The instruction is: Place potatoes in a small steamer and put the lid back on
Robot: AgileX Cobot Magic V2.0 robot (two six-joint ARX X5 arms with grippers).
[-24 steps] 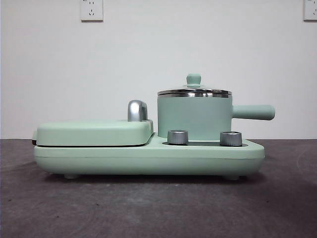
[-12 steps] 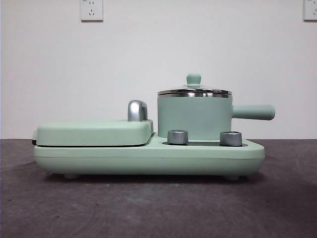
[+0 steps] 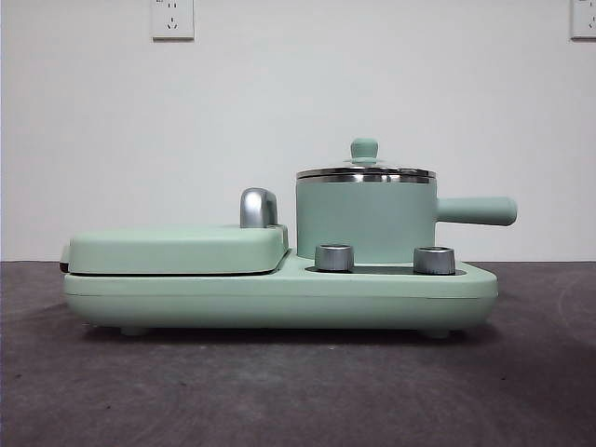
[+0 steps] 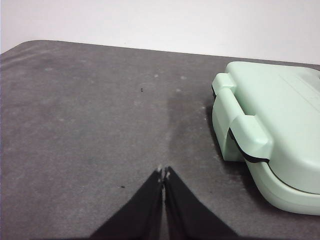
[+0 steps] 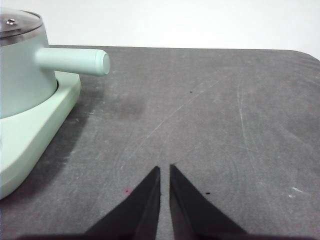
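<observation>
The left hand (image 4: 163, 172) hangs over bare counter with its two black jaws pressed together, gripping nothing; the hinge end of the appliance lies off to one side of it. The right hand (image 5: 164, 169) also hangs over bare counter, jaws nearly closed with only a thin slit between the tips, empty.

The counter (image 3: 298, 391) is a dark grey, matte surface with faint scratches and pale scuffs. Behind it stands a plain white wall (image 3: 298, 112) carrying two white sockets (image 3: 172, 19) near the top.

A mint-green cooking base (image 3: 279, 293) sits on the counter. Its griddle cover (image 3: 177, 250) is closed flat, with a chrome handle (image 3: 258, 207) behind it. Two steel dials (image 3: 334, 257) stand on the base in front of the small steamer (image 3: 365, 222).

The small steamer is a mint-green cylinder with a steel rim and a straight side handle. The lid (image 3: 364, 171) sits on it, mint-green knob upward. The contents cannot be made out; no potato is discernible.
</observation>
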